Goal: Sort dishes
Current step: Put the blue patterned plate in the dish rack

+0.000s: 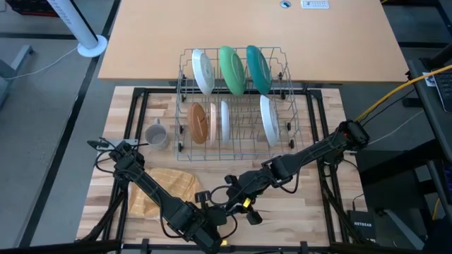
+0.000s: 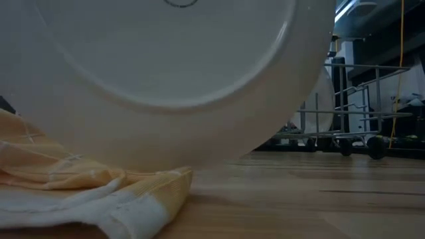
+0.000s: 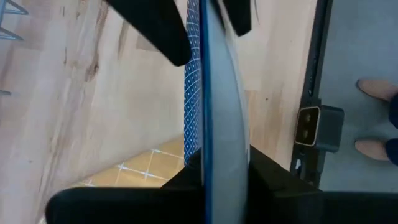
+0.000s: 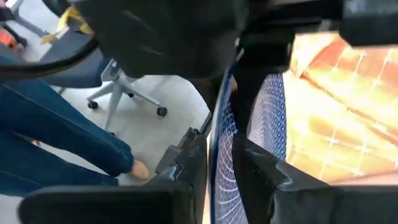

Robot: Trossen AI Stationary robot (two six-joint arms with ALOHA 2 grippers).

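A small plate with a blue patterned face and a white underside (image 2: 166, 79) stands on edge near the table's near edge, above the yellow-orange checked cloth (image 1: 166, 187). My left gripper (image 3: 217, 171) is shut on its rim and my right gripper is opening to let go of it, from opposite sides; they meet at about (image 1: 212, 201). Whether the plate's lower rim touches the cloth, I cannot tell. The grey wire rack (image 1: 233, 99) holds white, green and teal plates in its far row. Brown, peach and white ones stand in its near row. A small grey mug (image 1: 157, 134) stands on the table left of the rack. My left gripper pinches the plate's rim (image 3: 214, 149) between its two fingers (image 3: 180, 180), one on each face. The plate is on edge and runs straight out from the fingers. My right gripper is letting go of the rim (image 4: 221, 146) on the opposite side, one finger (image 4: 261, 165) on the patterned face and the other on the back. The plate is lifted upright between both grippers.
The rack fills the middle of the table, with open slots in its near row. Bare wood lies right of the cloth (image 2: 319, 199). A black frame (image 1: 318, 127) runs along the table's edges. A person's legs (image 4: 56, 137) and a chair show beyond the near edge.
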